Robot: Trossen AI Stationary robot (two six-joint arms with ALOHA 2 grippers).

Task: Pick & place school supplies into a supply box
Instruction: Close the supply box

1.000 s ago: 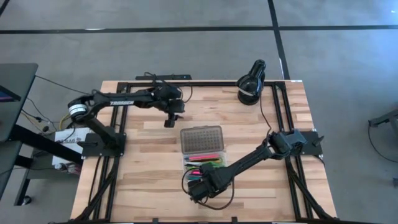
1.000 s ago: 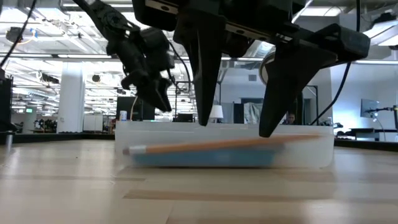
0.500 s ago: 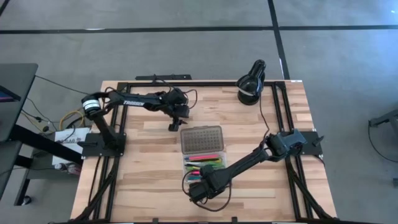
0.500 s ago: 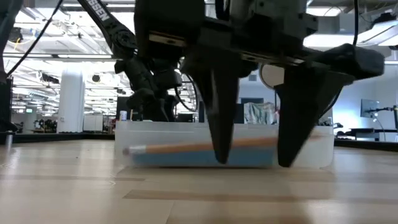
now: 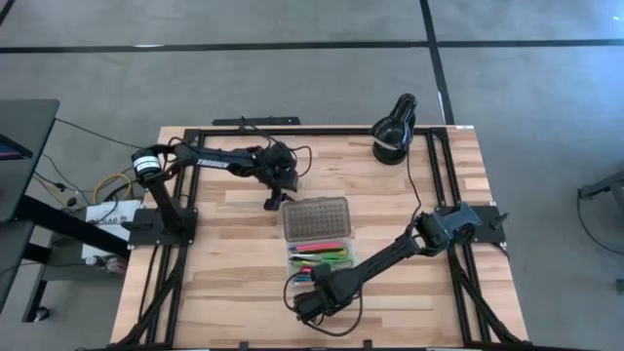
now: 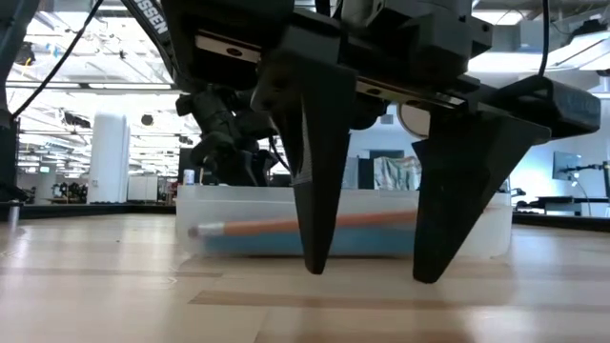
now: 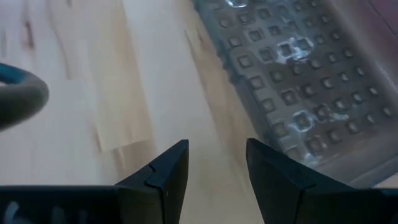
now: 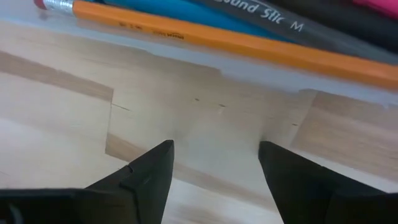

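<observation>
the small clear plastic supply box (image 5: 320,255) is lying open on the pale wooden table (image 5: 224,263), its grey dotted-texture lid (image 5: 316,218) folded back flat on the far side of the tray. pink, green, black and blue pens and markers (image 5: 322,255) are lying lengthwise in the tray, and along its near wall an orange pencil with a pink eraser (image 6: 286,227) is resting beside a blue pen (image 8: 186,7) and a grey pen printed with lettering (image 8: 292,28).

the right gripper (image 6: 372,272) is hanging just in front of the box's near edge, its jaws spread wide and holding nothing, both fingertips pointing down close to the bare wood. compared with a second ago it is sitting lower and slightly nearer the front of the table, its tips now below the box wall in the low view where they were level with the pencil.

the left gripper (image 5: 272,202) is hovering just beside the far left corner of the lid, jaws apart and empty; its wrist view is showing the dotted lid (image 7: 292,81) right ahead of the fingers. a second ago it was farther back from the box, so it has been drawing in toward the lid.

a black round desk lamp (image 5: 392,132) is standing at the far right corner, unchanged.
</observation>
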